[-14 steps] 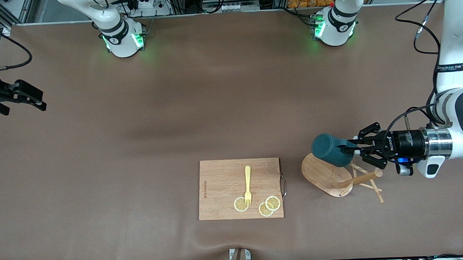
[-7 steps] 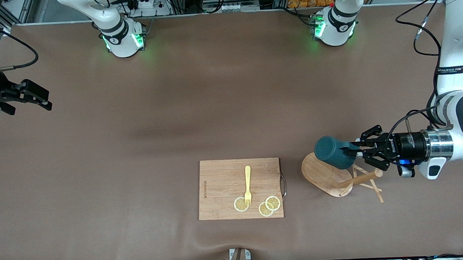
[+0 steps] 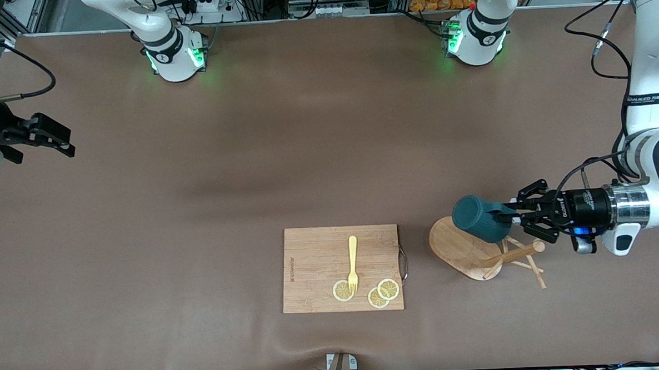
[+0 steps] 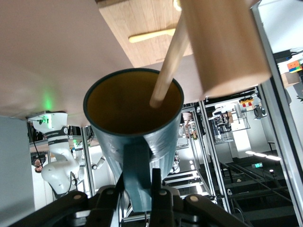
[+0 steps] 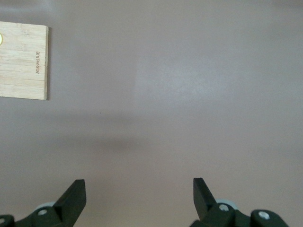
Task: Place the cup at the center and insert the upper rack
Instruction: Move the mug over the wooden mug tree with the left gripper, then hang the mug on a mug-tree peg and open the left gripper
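The dark teal cup [image 3: 477,219] hangs on its side over the rack's oval base, bottom turned toward the cutting board. My left gripper [image 3: 510,213] is shut on its handle. In the left wrist view the fingers [image 4: 155,182] clamp the handle, and the cup's tan inside [image 4: 123,101] faces the camera with a thin peg [image 4: 166,64] reaching into it. The upper rack [image 3: 461,247] is a light wooden mug tree; its post [image 3: 515,252] and pegs slant toward the left arm's end of the table. My right gripper [image 3: 61,145] waits open over bare table at the right arm's end.
A rectangular wooden cutting board [image 3: 316,269] lies beside the rack, toward the table's middle, with a yellow fork [image 3: 353,262] and lemon slices [image 3: 379,294] on it. The right wrist view shows only its corner [image 5: 23,61] and brown table. Cables hang by the left arm [image 3: 602,56].
The left gripper has drawn the cup slightly toward the left arm's end of the table and a little lower. The right gripper shifted slightly, then held still.
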### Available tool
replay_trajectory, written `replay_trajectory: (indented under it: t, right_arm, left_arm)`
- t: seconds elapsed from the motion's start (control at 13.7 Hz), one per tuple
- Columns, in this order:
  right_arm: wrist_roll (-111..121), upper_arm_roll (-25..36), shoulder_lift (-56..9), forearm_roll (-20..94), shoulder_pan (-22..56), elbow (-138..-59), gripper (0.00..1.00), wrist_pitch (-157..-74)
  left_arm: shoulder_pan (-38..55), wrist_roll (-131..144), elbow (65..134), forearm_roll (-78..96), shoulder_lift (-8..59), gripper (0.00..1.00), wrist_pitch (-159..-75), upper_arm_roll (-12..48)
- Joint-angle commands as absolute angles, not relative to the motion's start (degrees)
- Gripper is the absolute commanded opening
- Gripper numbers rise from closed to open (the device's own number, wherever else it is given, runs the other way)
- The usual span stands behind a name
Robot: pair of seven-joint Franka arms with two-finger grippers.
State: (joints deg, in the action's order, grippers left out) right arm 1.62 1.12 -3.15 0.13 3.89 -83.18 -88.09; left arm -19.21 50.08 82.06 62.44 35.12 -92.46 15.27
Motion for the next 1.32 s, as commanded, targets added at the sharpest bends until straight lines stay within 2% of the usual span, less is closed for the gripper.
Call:
replay_trajectory:
  t: [0.0,0.37,0.51,1.24]
  right_arm:
    - [0.62,0.88,-2.81,-0.18,3.69,-83.32,1.00,-87.89]
    - [0.62,0.88,-2.81,-0.09,3.78,-83.41,1.00,-87.89]
    - [0.70,0.88,-2.90,-0.26,3.78,-83.50,1.00,-88.07]
    - [0.62,1.23,-2.90,-0.18,-0.09,-84.29,1.00,-87.89]
  left_arm:
    - [-19.34,48.17,81.21,61.35,35.51,0.00,-91.93,14.94]
    - [-19.42,46.41,81.21,60.91,35.68,0.00,-92.72,14.68]
    - [-18.73,45.70,81.04,61.00,36.12,0.00,-93.16,12.84]
    - [-18.63,45.00,79.63,60.91,37.88,0.00,-94.66,12.66]
